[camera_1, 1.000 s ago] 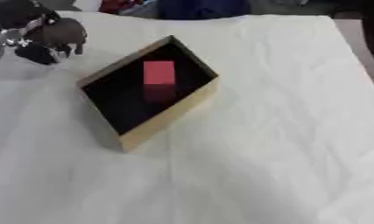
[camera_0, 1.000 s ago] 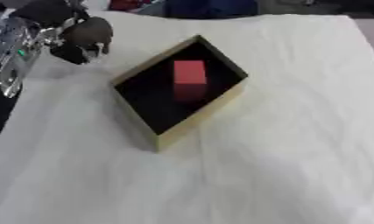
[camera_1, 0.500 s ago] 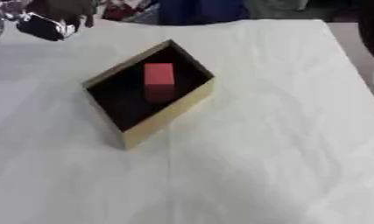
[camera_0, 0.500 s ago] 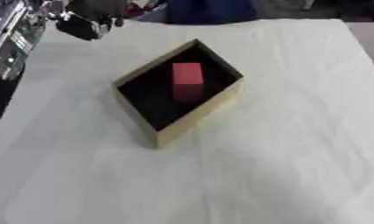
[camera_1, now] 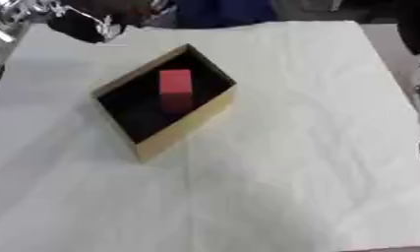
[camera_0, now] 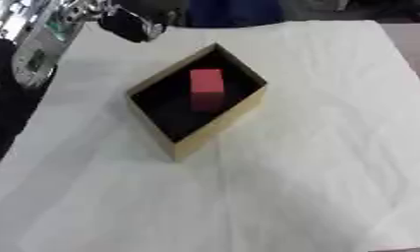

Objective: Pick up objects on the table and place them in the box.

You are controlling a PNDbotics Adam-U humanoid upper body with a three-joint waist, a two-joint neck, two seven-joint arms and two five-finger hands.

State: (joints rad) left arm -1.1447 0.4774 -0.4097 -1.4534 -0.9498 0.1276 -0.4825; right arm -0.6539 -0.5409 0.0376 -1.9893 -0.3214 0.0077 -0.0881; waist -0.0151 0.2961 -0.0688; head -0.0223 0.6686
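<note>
While hovering the left hand (camera_0: 131,24) over the far left corner of the worktop (camera_0: 333,147), well apart from the box (camera_0: 215,132), check first for anything left to collect. Cannot tell the state of the fingers from the dark blur: spread, curled or pinching. Shows one red block (camera_0: 206,87) lying inside the box, toward its far corner, against the black lining. Shows no other loose object on the white cloth, and only part of the right arm, at the right edge. Judged nearly or wholly done, unless holding something in that left hand. If carrying, bring the load over the open middle of the box, clear of the tan walls and beside the red block rather than on top of it; lower before letting go, and spread the fingers only once below the rim. If carrying nothing, look past the edges of the cloth before reaching, and come down on any new item from above with fingers apart. Risk to watch: clipping a wall and shoving the probably light box askew
</note>
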